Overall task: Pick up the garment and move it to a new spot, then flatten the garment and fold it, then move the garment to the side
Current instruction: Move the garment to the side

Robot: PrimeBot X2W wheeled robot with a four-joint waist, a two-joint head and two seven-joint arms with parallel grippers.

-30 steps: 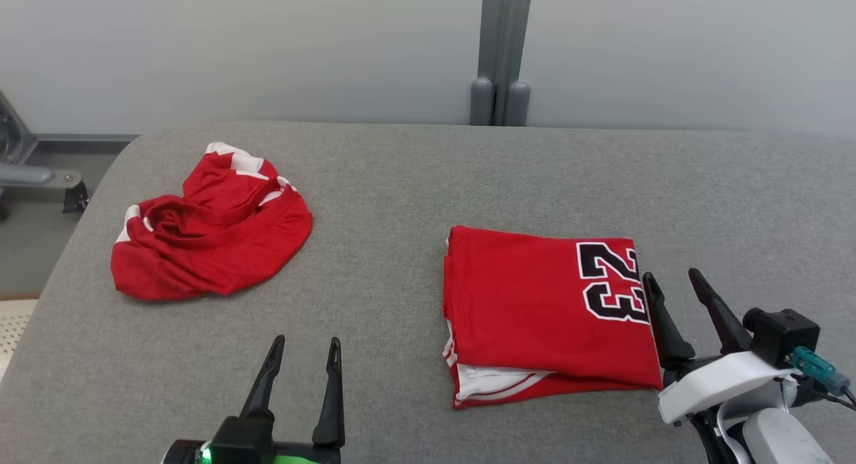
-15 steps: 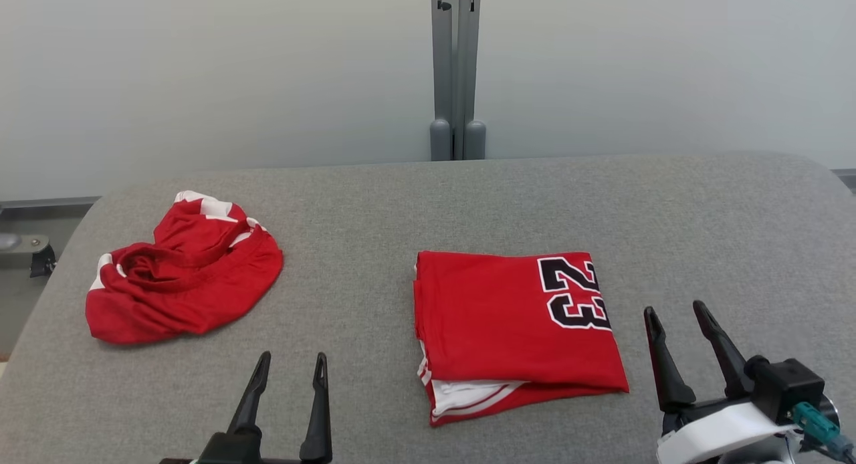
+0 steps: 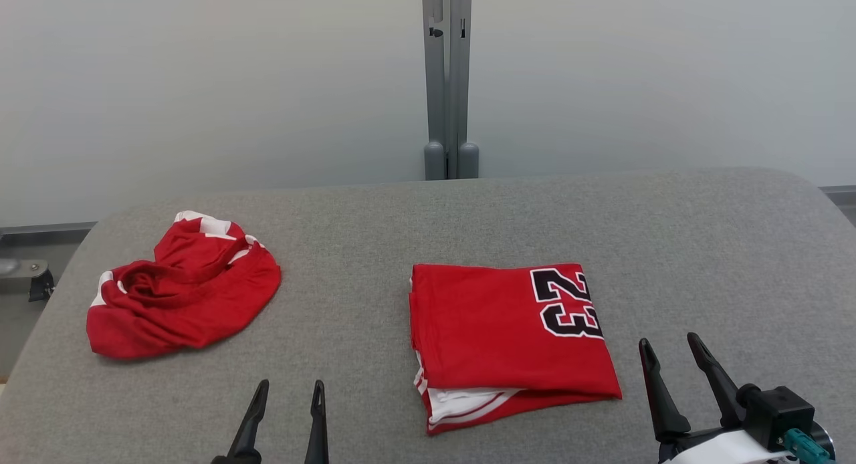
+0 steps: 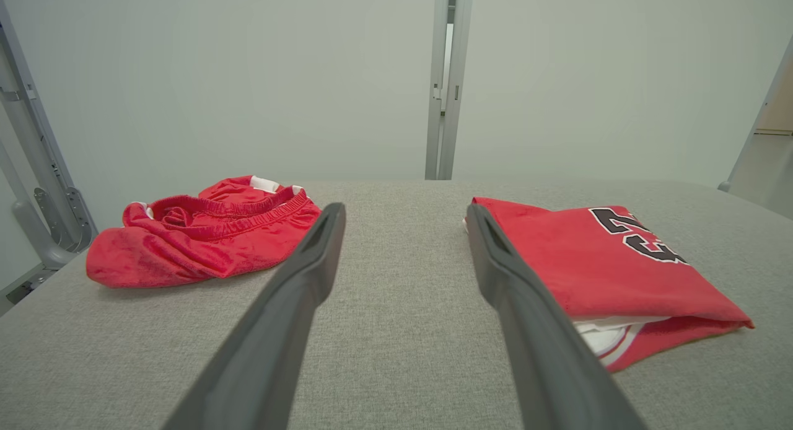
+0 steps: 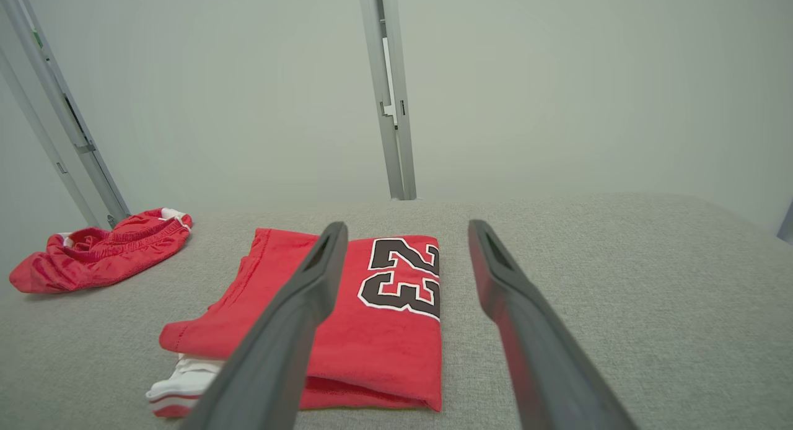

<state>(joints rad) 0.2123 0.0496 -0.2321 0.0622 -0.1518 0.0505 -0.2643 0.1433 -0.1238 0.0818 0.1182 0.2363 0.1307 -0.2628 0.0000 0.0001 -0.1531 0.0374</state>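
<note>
While jersey (image 3: 495,330) lies folded, underlayers mostly hidden | jaws cropped at base

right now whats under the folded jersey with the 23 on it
The folded jersey lies on the grey table. Under its top red layer a white striped layer pokes out at the near edge; the rest inside the folds is covered.

Folded shirt (image 3: 495,337), middle of frame: red, black "23" with white edge, white layer with red stripe at bottom. Crumpled garment (image 3: 180,297), left: red, white patches. Table (image 3: 702,250): speckled grey. Wall (image 3: 200,83): pale grey-green. Post (image 3: 447,83), top middle: grey. Left gripper (image 3: 291,384), right gripper (image 3: 668,341): dark fingers. Plug (image 3: 799,444), lower right: teal.
</note>
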